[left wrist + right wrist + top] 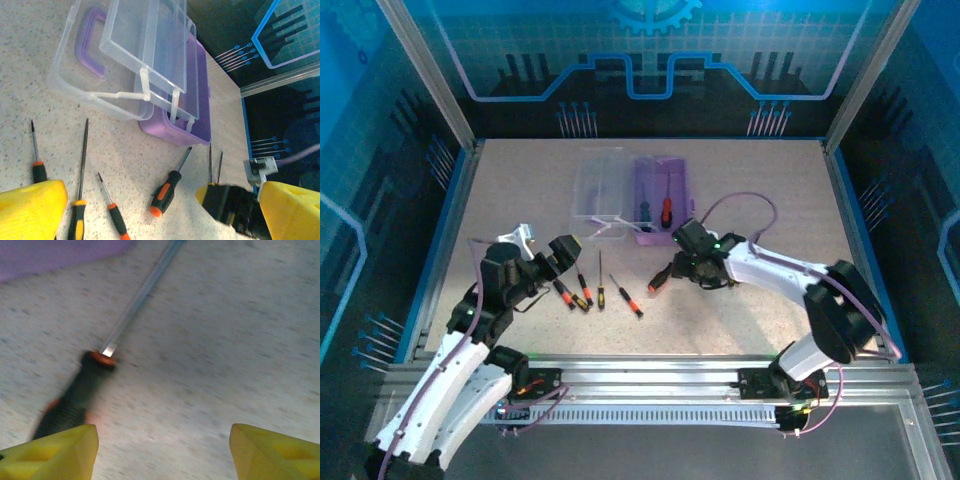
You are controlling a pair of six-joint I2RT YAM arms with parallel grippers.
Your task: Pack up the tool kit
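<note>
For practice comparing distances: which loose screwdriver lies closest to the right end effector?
The screwdriver lying alone near the purple case, ahead of the right end effector; most other screwdrivers cluster farther left.

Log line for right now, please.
right hand: open, at orange-black screwdriver on table | left hand: open, near loose screwdrivers | purple case: lid open, red screwdriver inside

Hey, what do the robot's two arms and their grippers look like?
The left arm and right arm are white shells with black joints, with thin purple cables looping alongside. The left gripper's fingers and right gripper's fingers are blocky yellow plastic.
</note>
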